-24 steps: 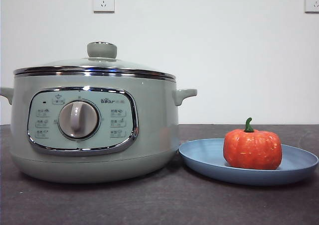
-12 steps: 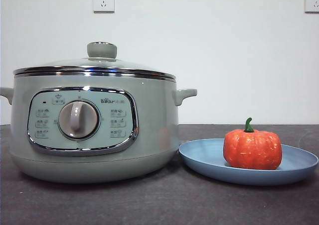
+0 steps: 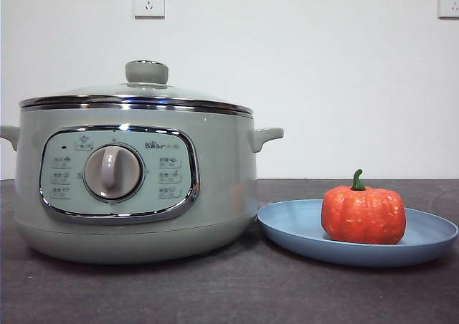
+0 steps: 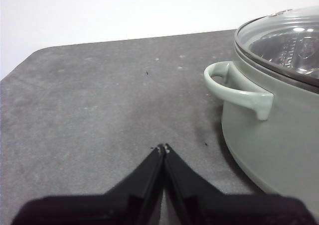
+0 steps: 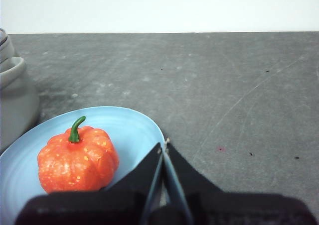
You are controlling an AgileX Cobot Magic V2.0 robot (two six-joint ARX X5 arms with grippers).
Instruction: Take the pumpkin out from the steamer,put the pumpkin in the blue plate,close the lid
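The orange-red pumpkin (image 3: 363, 213) with its green stem rests on the blue plate (image 3: 430, 232), to the right of the sage-green steamer (image 3: 136, 173). The glass lid (image 3: 147, 87) with its round green knob sits down on the steamer's rim. My right gripper (image 5: 164, 146) is shut and empty, beside the pumpkin (image 5: 78, 159) near the rim of the plate (image 5: 129, 125). My left gripper (image 4: 162, 148) is shut and empty over bare tabletop, apart from the steamer (image 4: 279, 130) and its side handle. The lid (image 4: 286, 41) shows closed there too. Neither arm appears in the front view.
The dark grey table (image 3: 229, 295) runs under everything. A white wall stands behind with two sockets (image 3: 149, 1). The steamer's side handle (image 3: 267, 136) juts out toward the plate.
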